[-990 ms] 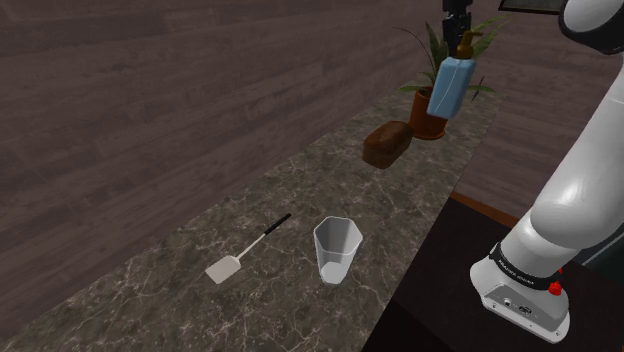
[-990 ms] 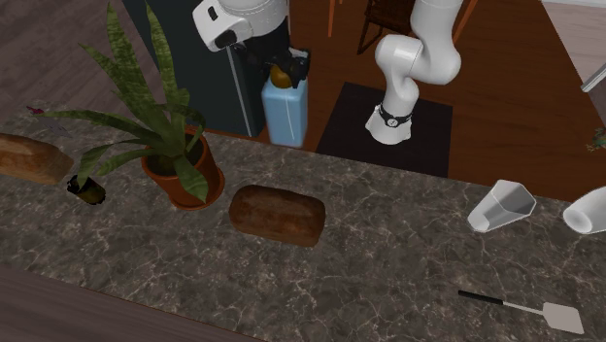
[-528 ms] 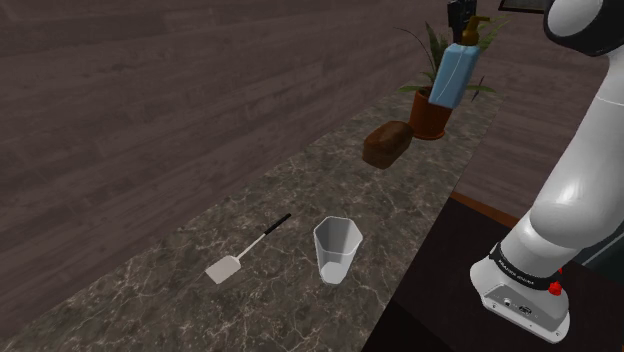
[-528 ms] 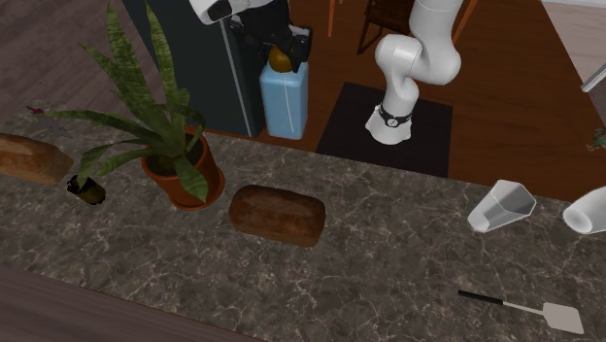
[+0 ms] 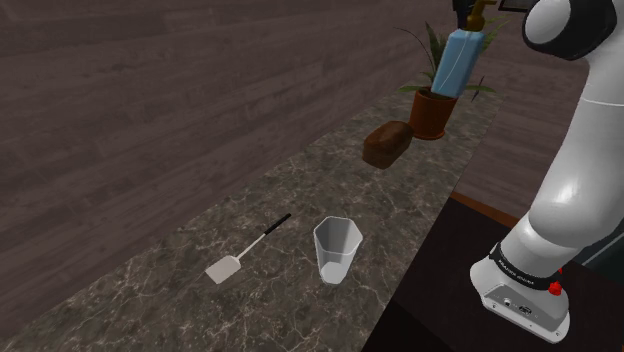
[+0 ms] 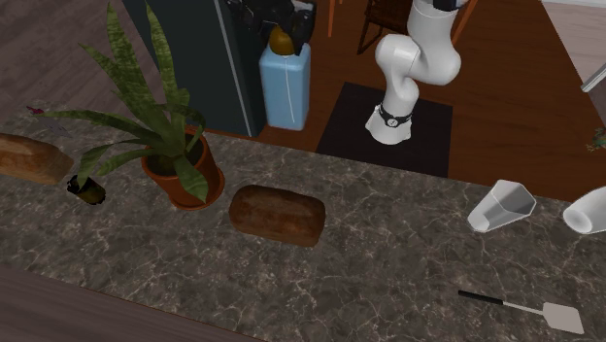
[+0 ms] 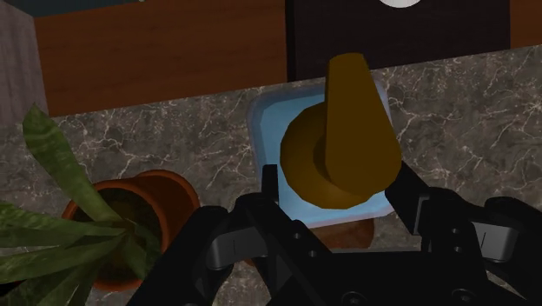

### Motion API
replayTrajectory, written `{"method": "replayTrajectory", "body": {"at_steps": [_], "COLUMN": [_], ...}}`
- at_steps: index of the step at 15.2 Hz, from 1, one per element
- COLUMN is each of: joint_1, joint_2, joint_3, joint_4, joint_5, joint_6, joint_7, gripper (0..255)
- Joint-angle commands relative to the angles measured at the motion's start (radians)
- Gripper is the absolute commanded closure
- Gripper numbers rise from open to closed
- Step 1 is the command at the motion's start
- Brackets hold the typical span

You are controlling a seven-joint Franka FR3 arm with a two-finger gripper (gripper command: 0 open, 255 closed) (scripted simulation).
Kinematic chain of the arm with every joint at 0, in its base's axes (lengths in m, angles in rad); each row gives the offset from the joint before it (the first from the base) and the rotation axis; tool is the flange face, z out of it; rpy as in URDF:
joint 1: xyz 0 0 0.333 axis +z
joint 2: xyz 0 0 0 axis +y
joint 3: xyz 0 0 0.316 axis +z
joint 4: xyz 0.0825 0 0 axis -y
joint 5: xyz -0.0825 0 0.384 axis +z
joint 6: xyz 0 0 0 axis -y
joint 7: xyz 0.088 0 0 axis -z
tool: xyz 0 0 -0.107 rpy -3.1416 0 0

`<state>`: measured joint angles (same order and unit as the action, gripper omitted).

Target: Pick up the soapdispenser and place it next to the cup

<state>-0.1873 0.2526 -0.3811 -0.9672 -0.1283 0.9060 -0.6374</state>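
The soap dispenser is a light blue bottle with a brown pump. It hangs high above the counter's far end, beside the potted plant. My gripper is shut on its neck just under the pump, and both black fingers clasp it. In the second exterior view the soap dispenser hangs beyond the counter's far edge under the gripper. The cup is a clear faceted tumbler standing upright on the marble counter, well away from the dispenser; the cup is near the second exterior view's right.
A brown bread loaf lies between plant and cup. A spatula lies beside the cup. A second loaf and a small dark object sit at the second exterior view's left. Another pale vessel is at its right edge.
The gripper has risen steadily with the soap dispenser, which now hangs higher and more upright than a second ago. The cup, spatula and loaf have not moved.
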Motion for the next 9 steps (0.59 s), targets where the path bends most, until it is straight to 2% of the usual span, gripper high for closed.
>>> {"method": "replayTrajectory", "body": {"at_steps": [1,5,9], "joint_1": [0.036,0.119,0.183], "joint_2": [-0.041,-0.145,-0.216], "joint_3": [0.015,0.060,0.112], "joint_4": [-0.052,-0.201,-0.305], "joint_5": [-0.003,0.000,0.019], "joint_6": [0.005,0.039,0.061], "joint_7": [0.050,0.185,0.315], "gripper": [255,255,255]}}
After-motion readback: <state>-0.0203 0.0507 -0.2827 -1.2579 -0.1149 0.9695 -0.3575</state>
